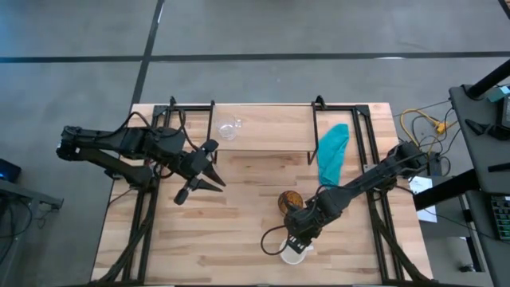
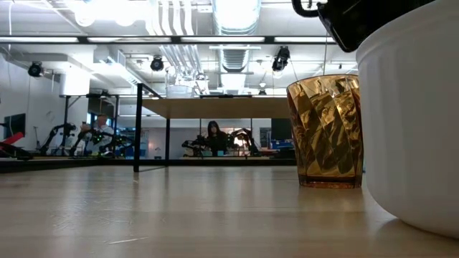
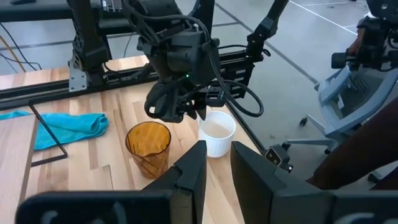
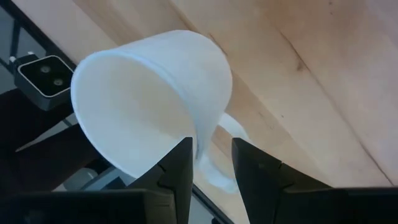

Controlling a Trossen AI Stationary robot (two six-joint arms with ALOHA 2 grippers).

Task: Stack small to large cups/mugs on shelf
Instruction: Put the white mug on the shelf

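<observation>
A white handled mug (image 1: 293, 253) stands upright on the table near its front edge, also in the left wrist view (image 3: 216, 134). My right gripper (image 4: 211, 165) is open at its rim from above. An amber textured tumbler (image 1: 289, 199) stands on the table just behind the mug. A small clear glass cup (image 1: 229, 129) stands on the light-wood shelf (image 1: 263, 139) at the back. My left gripper (image 1: 203, 185) is open and empty above the table's left middle, in front of the shelf. My right gripper straddles the mug's wall at the rim (image 4: 198, 140), right beside the handle (image 4: 225, 134). One finger (image 4: 177, 168) is inside the mug and the other (image 4: 255, 171) is outside, by the handle. The fingers point down from above. The mug's base rests on the table (image 2: 423, 226).
A teal cloth (image 1: 332, 151) lies on the table just right of the shelf. The shelf's black metal legs (image 1: 312, 135) stand on the table. Bare table lies between the two arms. People show far off in the room behind (image 2: 214, 136).
</observation>
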